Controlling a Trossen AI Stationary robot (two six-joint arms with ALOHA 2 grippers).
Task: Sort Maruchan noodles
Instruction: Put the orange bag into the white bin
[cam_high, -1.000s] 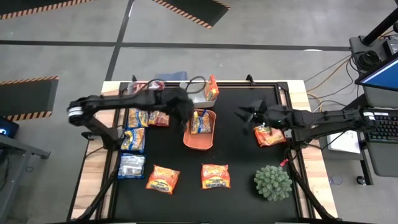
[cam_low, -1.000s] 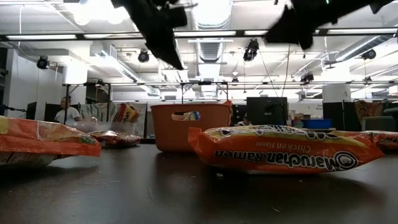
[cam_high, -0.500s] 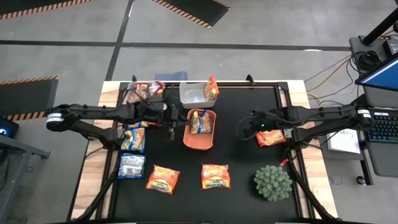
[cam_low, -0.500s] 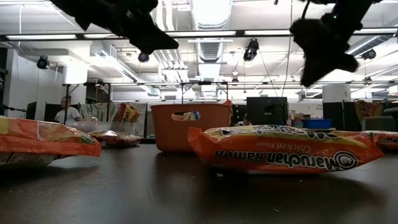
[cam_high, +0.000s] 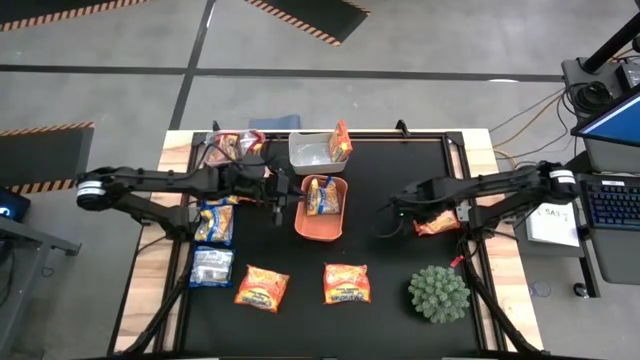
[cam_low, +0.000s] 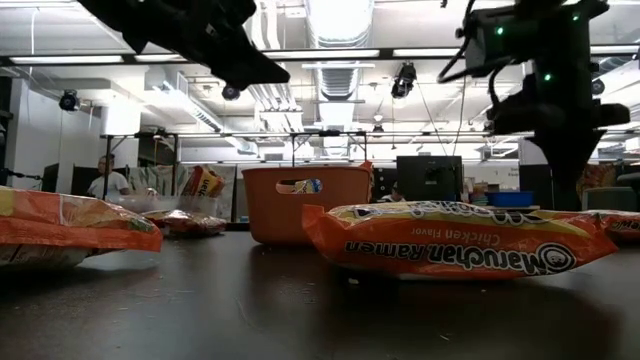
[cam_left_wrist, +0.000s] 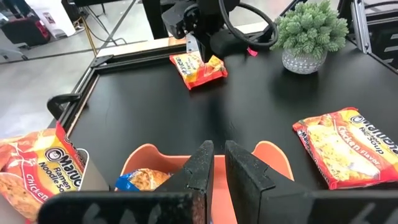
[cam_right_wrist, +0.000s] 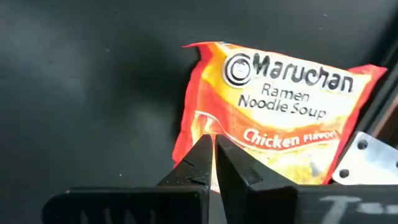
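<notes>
Maruchan noodles lie about the black table. An orange chicken packet (cam_high: 437, 222) (cam_right_wrist: 273, 112) lies flat at the right. My right gripper (cam_high: 398, 210) (cam_right_wrist: 213, 152) points down, shut, over that packet's edge nearest the table's middle. A blue-and-yellow packet (cam_high: 322, 196) lies in the orange tray (cam_high: 305, 225). My left gripper (cam_high: 283, 192) (cam_left_wrist: 216, 163) hovers shut, nearly level, at the tray's left rim, with nothing between its fingers. Two orange packets (cam_high: 262, 287) (cam_high: 347, 283) lie near the front edge, and blue-and-yellow ones (cam_high: 215, 222) at the left. My right gripper's shut fingertips (cam_right_wrist: 200, 155) stand in front of the orange packet's edge (cam_right_wrist: 186, 134). I cannot tell whether they touch it. The packet lies flat on the table.
A clear bin (cam_high: 312, 155) with an upright orange packet (cam_high: 341, 142) stands at the far edge. More packets (cam_high: 232, 146) lie at the far left, a silvery-blue one (cam_high: 211, 266) at the near left. A spiky green plant (cam_high: 438, 292) sits at the near right. Bare table lies between tray and right packet.
My right gripper has tipped from about level to pointing down, sunk toward the orange packet, and shut its fingers. My left arm has stretched out flat, drawing its gripper back from above the tray to the tray's left rim and tipping it toward level.
</notes>
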